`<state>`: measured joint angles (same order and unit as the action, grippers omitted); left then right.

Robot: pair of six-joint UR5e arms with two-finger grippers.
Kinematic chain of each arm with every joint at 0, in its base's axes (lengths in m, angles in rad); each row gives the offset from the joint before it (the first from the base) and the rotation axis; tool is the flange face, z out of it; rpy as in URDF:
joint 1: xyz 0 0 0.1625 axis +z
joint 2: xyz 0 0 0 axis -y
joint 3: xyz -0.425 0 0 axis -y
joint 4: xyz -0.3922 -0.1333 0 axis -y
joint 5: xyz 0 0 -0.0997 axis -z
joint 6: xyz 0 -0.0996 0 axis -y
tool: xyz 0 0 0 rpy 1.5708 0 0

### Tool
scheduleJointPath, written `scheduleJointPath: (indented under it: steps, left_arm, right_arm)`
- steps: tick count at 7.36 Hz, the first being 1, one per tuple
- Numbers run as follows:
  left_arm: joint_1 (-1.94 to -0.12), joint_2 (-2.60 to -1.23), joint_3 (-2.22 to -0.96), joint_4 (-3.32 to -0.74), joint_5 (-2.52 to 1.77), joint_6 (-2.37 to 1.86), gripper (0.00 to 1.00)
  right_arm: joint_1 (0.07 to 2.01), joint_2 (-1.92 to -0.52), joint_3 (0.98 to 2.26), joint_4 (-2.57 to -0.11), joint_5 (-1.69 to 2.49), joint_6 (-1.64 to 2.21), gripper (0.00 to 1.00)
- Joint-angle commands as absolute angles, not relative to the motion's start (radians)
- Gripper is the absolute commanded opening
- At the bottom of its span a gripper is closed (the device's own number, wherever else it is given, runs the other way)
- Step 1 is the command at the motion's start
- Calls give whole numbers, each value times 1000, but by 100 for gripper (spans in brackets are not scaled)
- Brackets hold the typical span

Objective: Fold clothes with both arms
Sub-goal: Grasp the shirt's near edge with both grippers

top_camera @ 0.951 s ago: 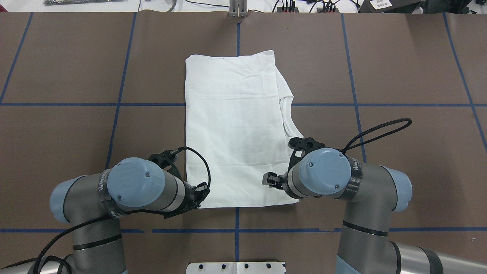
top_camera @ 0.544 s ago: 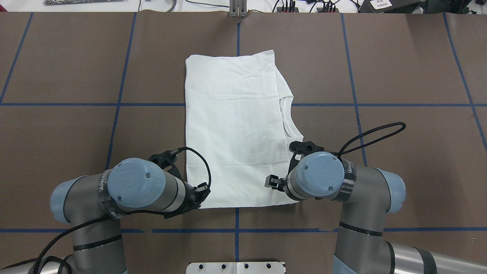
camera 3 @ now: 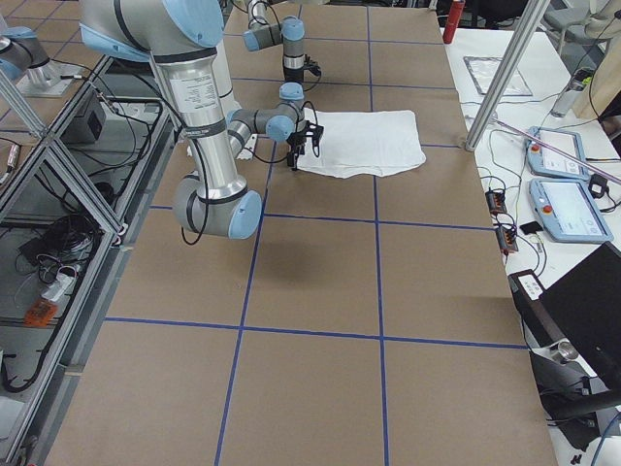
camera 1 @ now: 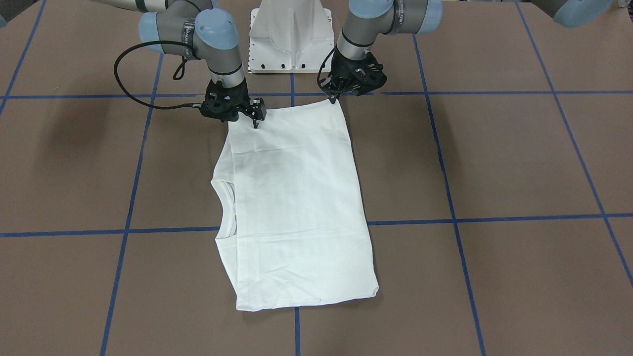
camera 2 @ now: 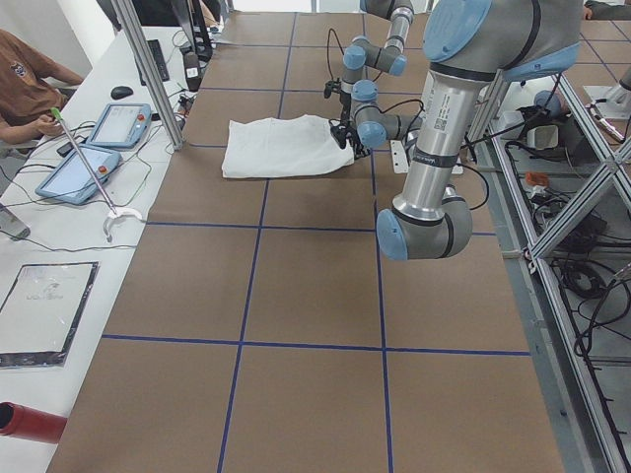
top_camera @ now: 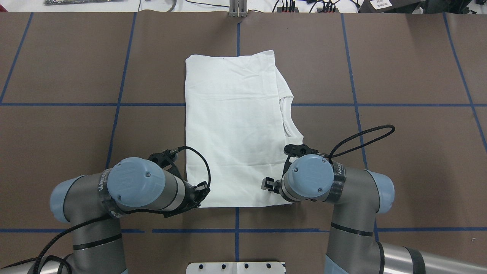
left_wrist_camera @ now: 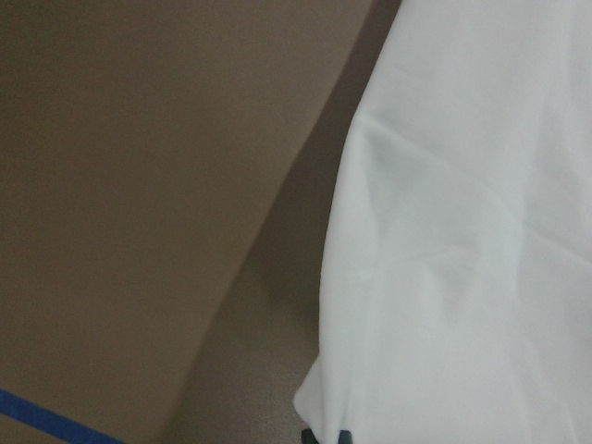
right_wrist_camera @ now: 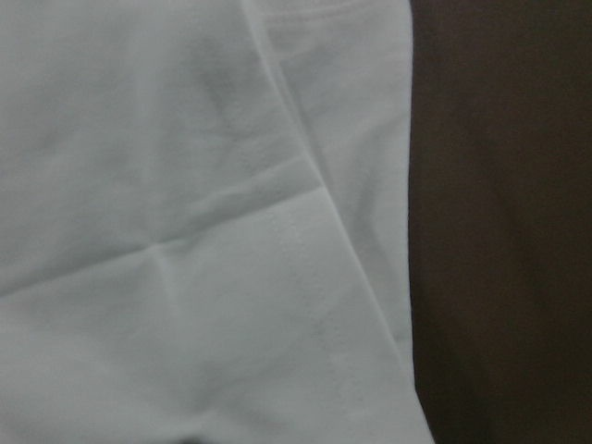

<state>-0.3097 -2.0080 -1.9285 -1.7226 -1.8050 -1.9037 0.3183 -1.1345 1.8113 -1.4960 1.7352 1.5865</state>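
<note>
White long-sleeved T-shirt (top_camera: 236, 129) is lying folded into a long rectangle in the middle of the brown paper-covered table (top_camera: 68, 68) with its blue tape grid. The ribbed collar (top_camera: 287, 118) is peeking out along the robot's right-hand edge, and the near short edge is sitting right under both wrists.

Starting on the left, the grey-and-silver left arm (top_camera: 137, 184) is not budging and is keeping the pose it had a second ago. Its black left gripper (camera 1: 336, 97) is sitting on the near left corner of the cloth. The wrist camera is showing that corner running in between two dark tips with only a sliver between them, so the jaws are looking pinched shut on the fabric.

Over to the right, and here is the action. The grey-and-silver right arm (top_camera: 308, 177) is lowering toward the cloth, with its black cable loop (top_camera: 365, 135) drawing in behind it. The black right gripper (camera 1: 255, 120) is hanging point-down over the near edge, just inside the right corner. Those jaws are standing wide open, though its wrist camera is showing only cloth and table.

My read is that the left is waiting while the right is lining up a matching grip. The next fold is not starting until both have hold.
</note>
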Motion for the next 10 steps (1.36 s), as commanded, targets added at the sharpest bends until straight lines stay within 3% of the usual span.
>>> scheduleJointPath:
  steps: [1, 7, 10]
  left_arm:
    - [-310, -2006, -1928, -1723, -1804, -1904, 0]
    - [-308, -2009, -1925, -1723, -1805, -1904, 0]
    - [-307, -2010, -1924, -1723, -1805, -1904, 0]
  right_arm:
    - [318, -1121, 1802, -1496, 1735, 1588, 100]
    - [318, -1118, 1802, -1499, 1736, 1594, 90]
    - [318, -1117, 1807, -1499, 1741, 1592, 27]
